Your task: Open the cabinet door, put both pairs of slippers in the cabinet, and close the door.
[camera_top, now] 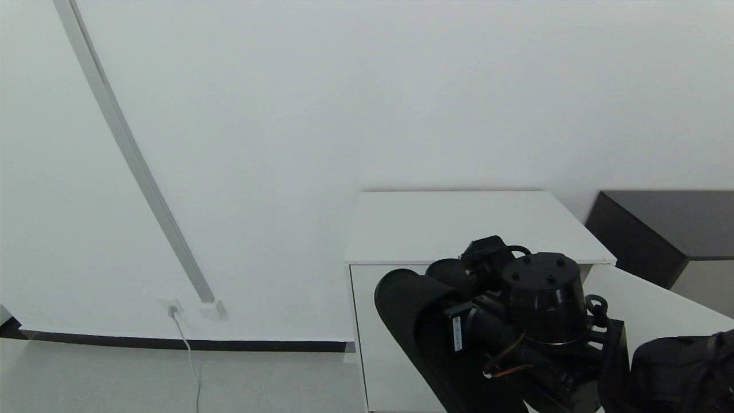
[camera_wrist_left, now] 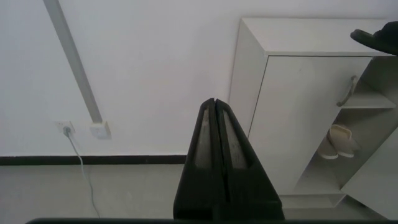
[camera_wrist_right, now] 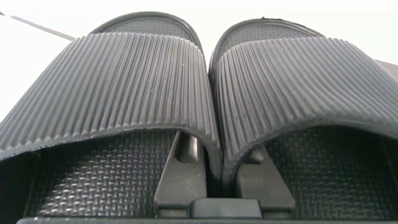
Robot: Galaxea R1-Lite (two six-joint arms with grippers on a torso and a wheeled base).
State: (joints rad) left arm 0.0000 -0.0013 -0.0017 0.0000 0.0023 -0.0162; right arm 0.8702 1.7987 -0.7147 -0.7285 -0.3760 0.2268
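Second pair in hand: black slippers [camera_wrist_right: 205, 93] are clamped in the right gripper [camera_wrist_right: 217, 171] before the open cabinet [camera_wrist_left: 298, 37]. A pale pair [camera_wrist_left: 339, 142] is already shelved. The left gripper [camera_wrist_left: 214, 107] is closed and empty. Next, shelving is required, then door [camera_top: 654, 310] closure.

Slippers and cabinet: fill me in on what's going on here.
The right gripper is shut on a pair of black slippers and holds them in front of the white cabinet. The cabinet's door is open, and a light-coloured pair of slippers already lies on a lower shelf inside. The left gripper is shut and holds nothing. One pair is in; the black pair is not yet in, and the door is not yet closed.
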